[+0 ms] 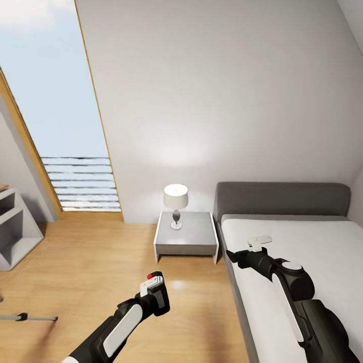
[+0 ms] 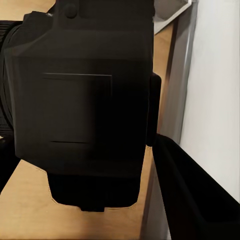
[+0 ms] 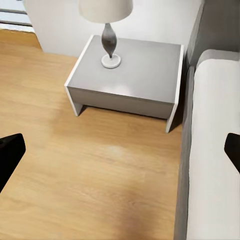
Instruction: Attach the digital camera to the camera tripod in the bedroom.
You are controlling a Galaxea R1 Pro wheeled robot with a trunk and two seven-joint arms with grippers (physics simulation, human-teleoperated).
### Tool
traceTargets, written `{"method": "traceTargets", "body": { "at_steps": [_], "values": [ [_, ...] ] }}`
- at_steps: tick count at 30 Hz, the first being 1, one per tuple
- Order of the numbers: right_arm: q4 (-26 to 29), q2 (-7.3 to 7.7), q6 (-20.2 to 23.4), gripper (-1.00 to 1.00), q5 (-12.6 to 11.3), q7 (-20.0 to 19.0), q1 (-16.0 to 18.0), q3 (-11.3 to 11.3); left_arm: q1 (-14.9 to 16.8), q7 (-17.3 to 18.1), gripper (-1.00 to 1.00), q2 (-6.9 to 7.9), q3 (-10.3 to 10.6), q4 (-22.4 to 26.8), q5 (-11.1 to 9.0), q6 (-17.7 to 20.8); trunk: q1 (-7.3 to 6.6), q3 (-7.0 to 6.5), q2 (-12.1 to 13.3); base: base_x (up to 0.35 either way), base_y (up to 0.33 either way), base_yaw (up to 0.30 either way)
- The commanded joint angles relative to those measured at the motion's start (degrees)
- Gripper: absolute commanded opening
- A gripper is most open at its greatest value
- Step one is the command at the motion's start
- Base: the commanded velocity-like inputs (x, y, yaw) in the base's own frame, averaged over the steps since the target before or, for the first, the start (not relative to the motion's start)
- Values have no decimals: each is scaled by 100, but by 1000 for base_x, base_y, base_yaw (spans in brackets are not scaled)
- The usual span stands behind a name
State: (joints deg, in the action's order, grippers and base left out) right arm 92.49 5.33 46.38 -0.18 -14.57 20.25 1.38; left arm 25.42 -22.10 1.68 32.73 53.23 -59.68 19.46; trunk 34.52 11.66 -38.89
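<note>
The digital camera point(image 1: 159, 298), black with a red button on top, is held over the wood floor at the lower middle of the head view, with my left gripper point(image 1: 153, 291) shut on it. In the left wrist view its dark body point(image 2: 80, 115) sits right in front of the lens, with one black finger point(image 2: 192, 192) beside it. My right gripper point(image 1: 258, 242) hovers open over the bed's near edge; its two fingertips point(image 3: 10, 155) stand far apart with nothing between them. A silver rod with a black joint point(image 1: 22, 317), apparently a tripod leg, pokes in at the lower left edge.
A grey nightstand point(image 1: 186, 241) with a lit lamp point(image 1: 176, 199) stands against the white wall, next to the grey-framed bed point(image 1: 282, 199). A white shelf point(image 1: 15, 234) is at the left by the tall window point(image 1: 60, 116). Open wood floor lies between.
</note>
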Motion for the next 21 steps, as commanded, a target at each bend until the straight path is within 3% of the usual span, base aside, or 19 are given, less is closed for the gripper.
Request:
{"method": "traceTargets", "body": {
  "at_steps": [1,21],
  "values": [
    [6,3,29,100,0,-11,5,3,7,-40,-100,7,21,12,-35,5,5,9,-7,320,0,0],
    [6,-4,69,100,0,-16,19,5,7,-41,-100,8,21,12,-35,5,5,9,-7,320,0,0]
  ]
}}
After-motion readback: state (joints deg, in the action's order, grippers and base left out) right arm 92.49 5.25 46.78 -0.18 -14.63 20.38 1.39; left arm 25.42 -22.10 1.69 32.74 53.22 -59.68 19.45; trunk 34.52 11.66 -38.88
